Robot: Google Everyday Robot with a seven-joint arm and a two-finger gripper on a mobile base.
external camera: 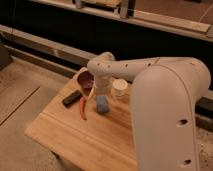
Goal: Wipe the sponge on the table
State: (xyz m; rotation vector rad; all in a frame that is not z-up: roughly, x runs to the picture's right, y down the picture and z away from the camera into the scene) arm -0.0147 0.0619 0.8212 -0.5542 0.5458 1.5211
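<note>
The small blue sponge (102, 104) lies on the light wooden table (70, 137), near its far middle. My gripper (101, 93) points straight down onto the sponge from above and is well clear of its top. The white arm reaches in from the right and hides the table's right side.
A maroon bowl (85, 78) stands at the table's far left corner. A black bar (71, 98) and a thin red-orange curved item (83, 108) lie just left of the sponge. A white cup (120, 89) stands to its right. Speckled floor lies to the left.
</note>
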